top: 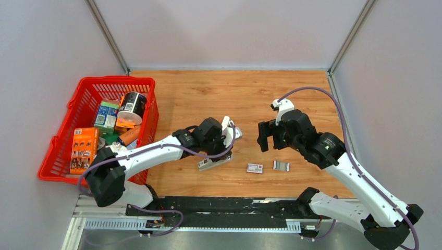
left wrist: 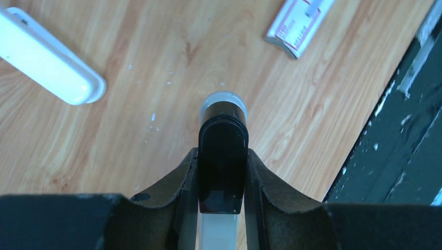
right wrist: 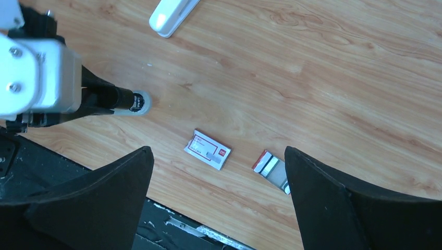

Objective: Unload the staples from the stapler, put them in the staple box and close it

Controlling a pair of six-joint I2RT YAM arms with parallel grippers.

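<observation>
L arm reaches from the lower left to the middle of the top view, elbow bent, w/ the left claw (left wrist: 222,156) clenched on the black-tipped bar of the small white plastic stapler (left wrist: 49,60). The stapler's white shell shows in the upper left of the left wrist view. R arm bends in from the lower right. The right claw (top: 269,138) hangs wide open, holding nothing, above the brown wood table (top: 208,94). Near the black front edge, low in the top view, lie a small red-and-white flat box (top: 254,167) & a short silver strip w/ a red end (top: 281,165). Open wood runs up to the back wall. A red plastic basket (top: 117,78) sits far left.
</observation>
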